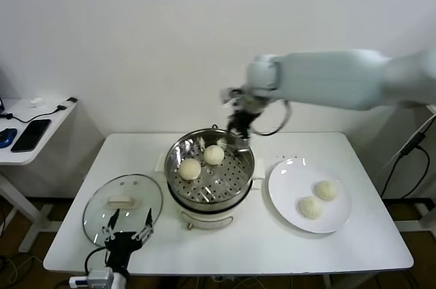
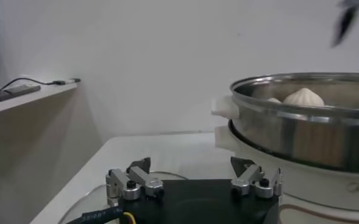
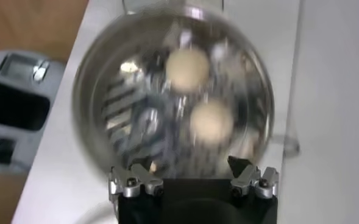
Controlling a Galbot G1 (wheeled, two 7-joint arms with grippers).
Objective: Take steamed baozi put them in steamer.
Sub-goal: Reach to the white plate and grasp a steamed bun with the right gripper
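Above the far rim of the steamer (image 1: 210, 177), the right gripper (image 1: 239, 125) hangs with its jaws wide and nothing between them; its wrist view looks straight down into the pot. Two steamed baozi sit on the perforated tray inside, one toward the left (image 1: 189, 168) and one just beside it, farther back (image 1: 214, 155). Two more wait on the white plate (image 1: 286, 197) to the right of the steamer, one nearer (image 1: 310, 207) and one a little farther (image 1: 326, 190), close together but apart.

So the job looks half done: the drop into the pot appears finished and the arm is empty over it. The next move, as I judge it, calls for the right gripper to swing right and nearer, come down over one plate bun, and close gently enough not to crush soft dough.

Near the front left of the counter (image 1: 354, 248), the left gripper (image 1: 127, 224) sits parked, jaws wide and empty, by the glass lid (image 1: 123, 206).
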